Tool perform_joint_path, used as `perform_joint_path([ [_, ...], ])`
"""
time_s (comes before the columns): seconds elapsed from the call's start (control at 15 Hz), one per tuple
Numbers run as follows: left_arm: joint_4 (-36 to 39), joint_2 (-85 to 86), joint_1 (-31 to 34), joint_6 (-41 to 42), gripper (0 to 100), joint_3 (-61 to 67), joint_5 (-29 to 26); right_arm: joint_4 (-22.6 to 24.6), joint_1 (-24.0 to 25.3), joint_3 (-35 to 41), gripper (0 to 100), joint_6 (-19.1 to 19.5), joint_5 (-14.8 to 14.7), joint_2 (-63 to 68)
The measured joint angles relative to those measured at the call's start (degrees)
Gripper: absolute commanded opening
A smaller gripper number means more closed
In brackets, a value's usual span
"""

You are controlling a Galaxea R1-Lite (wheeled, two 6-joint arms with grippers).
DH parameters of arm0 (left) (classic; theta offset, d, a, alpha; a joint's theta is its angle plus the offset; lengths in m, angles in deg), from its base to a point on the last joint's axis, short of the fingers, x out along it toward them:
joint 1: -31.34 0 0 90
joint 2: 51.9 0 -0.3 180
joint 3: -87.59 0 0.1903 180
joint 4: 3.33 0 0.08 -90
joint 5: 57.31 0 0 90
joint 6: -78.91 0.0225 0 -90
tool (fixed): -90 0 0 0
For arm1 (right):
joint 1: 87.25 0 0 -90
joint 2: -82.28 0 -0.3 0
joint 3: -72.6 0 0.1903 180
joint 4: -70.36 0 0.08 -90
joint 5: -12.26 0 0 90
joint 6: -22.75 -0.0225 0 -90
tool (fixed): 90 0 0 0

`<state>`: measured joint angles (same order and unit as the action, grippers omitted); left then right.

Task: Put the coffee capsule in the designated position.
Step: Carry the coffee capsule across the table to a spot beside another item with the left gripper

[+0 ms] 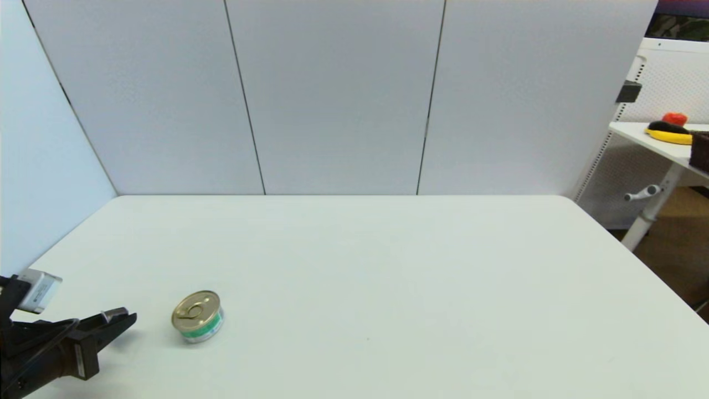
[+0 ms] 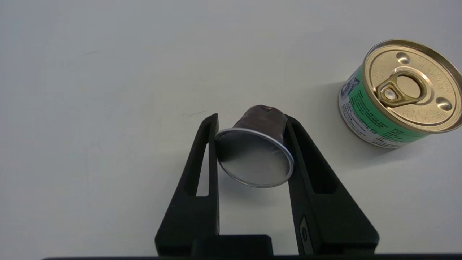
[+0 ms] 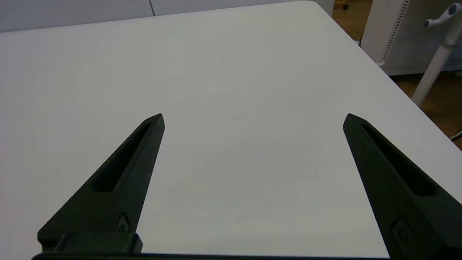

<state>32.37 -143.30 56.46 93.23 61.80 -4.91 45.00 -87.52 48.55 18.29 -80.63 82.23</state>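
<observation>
Presently, the left gripper (image 2: 252, 126) has its two black fingers closed against the small dark grey-black cone-shaped coffee capsule (image 2: 257, 151), silver foil face turned toward the wrist, held low over the near left corner of the plain white table (image 1: 388, 277). A gold-lidded, green-labelled round tin can (image 1: 197, 316) stands just beside the gripper, apart from it. In my judgement the pickup is done; only the release remains, and no marker shows the placement spot. The right gripper (image 3: 252, 119) hangs idle over bare tabletop, jaws spread wide, holding nothing. Pale grey panels back the table; a second white table stands at the right.
</observation>
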Motion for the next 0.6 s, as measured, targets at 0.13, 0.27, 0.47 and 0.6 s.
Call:
perform_joint_path([
  [0.13, 0.00, -0.20, -0.09, 0.11, 0, -0.24, 0.02, -0.01, 0.00, 0.00, 100, 0.04, 0.00, 0.00],
  [0.27, 0.00, -0.65, -0.23, 0.83, 100, -0.85, -0.05, 0.02, 0.00, 0.00, 100, 0.02, 0.02, 0.00],
  [0.47, 0.00, -1.41, -0.26, 1.35, 100, -1.73, -0.11, 0.00, 0.00, 0.00, 100, 0.02, 0.02, 0.00],
  [0.6, 0.04, -1.61, -0.32, 1.33, 100, -1.87, -0.24, 0.00, 0.00, 0.00, 100, 0.02, 0.00, 0.00],
])
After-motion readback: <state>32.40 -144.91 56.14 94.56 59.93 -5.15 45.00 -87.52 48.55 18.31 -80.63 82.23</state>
